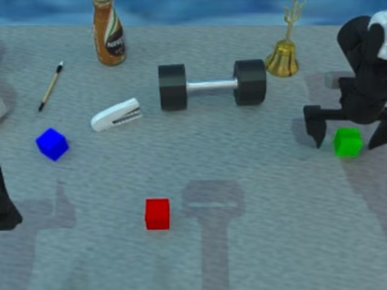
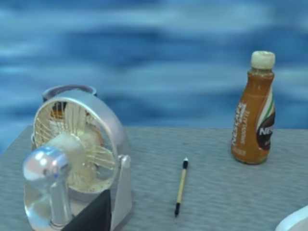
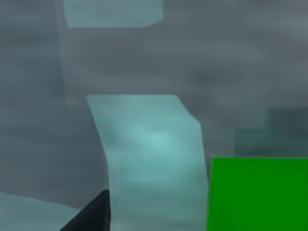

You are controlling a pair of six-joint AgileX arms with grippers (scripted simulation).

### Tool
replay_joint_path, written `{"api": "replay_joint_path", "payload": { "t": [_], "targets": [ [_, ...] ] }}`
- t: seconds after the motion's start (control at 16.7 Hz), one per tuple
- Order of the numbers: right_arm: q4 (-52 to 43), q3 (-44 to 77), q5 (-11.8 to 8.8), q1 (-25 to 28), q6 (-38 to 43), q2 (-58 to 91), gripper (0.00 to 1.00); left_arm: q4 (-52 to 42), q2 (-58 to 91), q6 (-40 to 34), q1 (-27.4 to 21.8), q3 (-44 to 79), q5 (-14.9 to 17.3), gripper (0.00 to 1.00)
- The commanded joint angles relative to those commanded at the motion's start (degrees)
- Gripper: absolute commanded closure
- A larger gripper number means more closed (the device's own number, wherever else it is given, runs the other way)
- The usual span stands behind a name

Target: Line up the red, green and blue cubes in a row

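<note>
at the right side of the table (image 1: 254,241), the right gripper (image 1: 349,133) is hanging low over the green cube (image 1: 347,142), its dark fingers spread apart with one finger (image 1: 315,127) standing clear to the cube's left and the other at the cube's right, not pressing on it. in the right wrist view the green cube (image 3: 257,195) is filling a corner beside a dark fingertip (image 3: 91,214), with a gap between them. the red cube (image 1: 157,214) is sitting near the front middle of the table, and the blue cube (image 1: 52,144) is lying well apart at the left, near a white stapler (image 1: 117,115). a dumbbell (image 1: 211,86), a brass bell (image 1: 283,57), a coffee bottle (image 1: 109,33) and a pencil (image 1: 51,86) are lying toward the back. the left arm (image 1: 7,208) is sitting parked at the left edge; i cannot tell how its fingers are standing. the left wrist view is showing a small fan (image 2: 77,154), the pencil (image 2: 181,186) and the bottle (image 2: 254,110).
</note>
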Motion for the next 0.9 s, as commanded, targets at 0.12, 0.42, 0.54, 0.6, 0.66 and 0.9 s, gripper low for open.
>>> {"api": "replay_joint_path", "payload": {
  "t": [0.12, 0.42, 0.54, 0.6, 0.66, 0.9],
  "targets": [
    [0.58, -0.44, 0.0, 0.02, 0.02, 0.33, 0.0, 0.0, 0.0, 0.0, 0.0, 0.0, 0.0, 0.0],
    [0.58, -0.44, 0.0, 0.02, 0.02, 0.33, 0.23, 0.0, 0.0, 0.0, 0.0, 0.0, 0.0, 0.0],
    [0.58, -0.44, 0.0, 0.02, 0.02, 0.33, 0.38, 0.0, 0.0, 0.0, 0.0, 0.0, 0.0, 0.0],
    [0.58, -0.44, 0.0, 0.02, 0.02, 0.33, 0.45, 0.0, 0.0, 0.0, 0.0, 0.0, 0.0, 0.0],
    [0.58, -0.44, 0.0, 0.02, 0.02, 0.33, 0.53, 0.0, 0.0, 0.0, 0.0, 0.0, 0.0, 0.0],
    [0.58, -0.44, 0.0, 0.02, 0.02, 0.33, 0.83, 0.0, 0.0, 0.0, 0.0, 0.0, 0.0, 0.0]
  ]
}}
